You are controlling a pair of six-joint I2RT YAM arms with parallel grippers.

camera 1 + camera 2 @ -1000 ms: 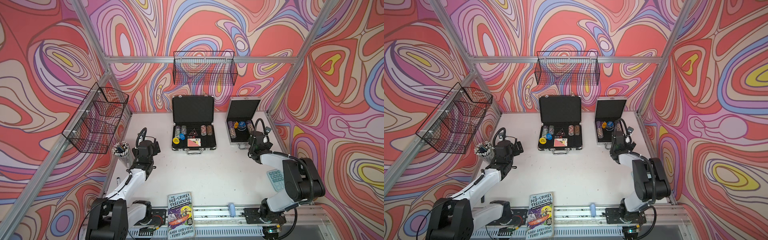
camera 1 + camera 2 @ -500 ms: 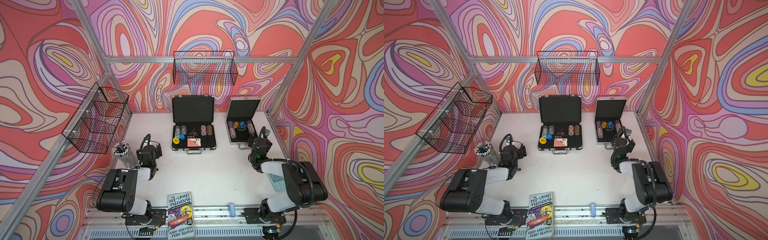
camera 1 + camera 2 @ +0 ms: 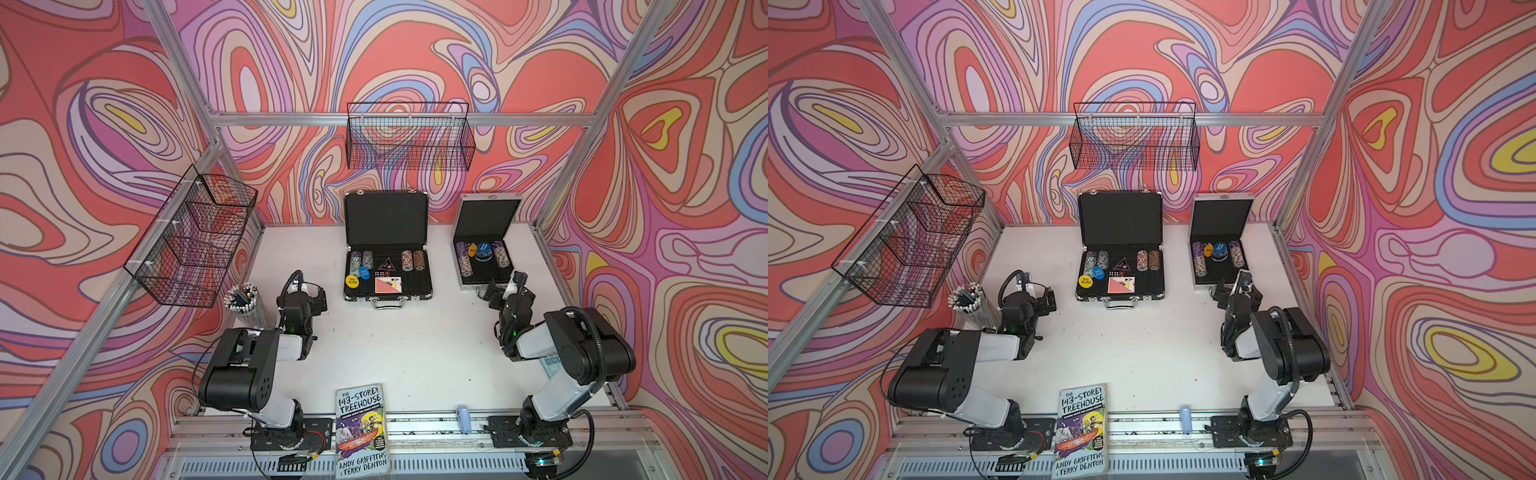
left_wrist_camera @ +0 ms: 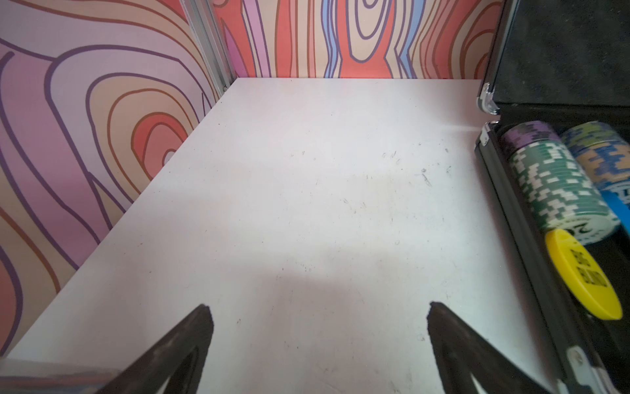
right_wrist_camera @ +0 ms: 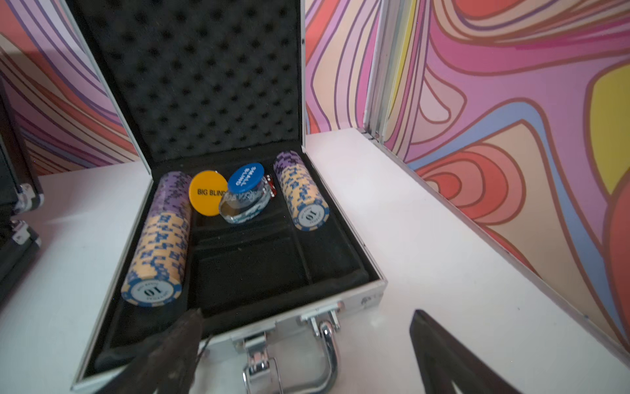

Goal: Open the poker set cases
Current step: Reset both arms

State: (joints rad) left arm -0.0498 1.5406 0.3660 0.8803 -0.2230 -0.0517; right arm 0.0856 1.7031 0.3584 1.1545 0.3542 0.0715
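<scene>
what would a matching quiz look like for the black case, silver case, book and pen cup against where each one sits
Things:
1 black case
2 silver case
3 book
4 pen cup

Places:
a front edge of the table
b back right, just ahead of the right gripper
c left edge, by the wall
d back centre

Pairs: 1-d, 2-b, 3-a, 4-c

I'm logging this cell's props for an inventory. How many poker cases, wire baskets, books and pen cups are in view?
Open poker cases: 2 (wide black case, small silver aluminium case)
Black wire baskets: 2 (back wall basket, left wall basket)
Paperback book: 1
Cup of pens: 1
Total: 6
</scene>
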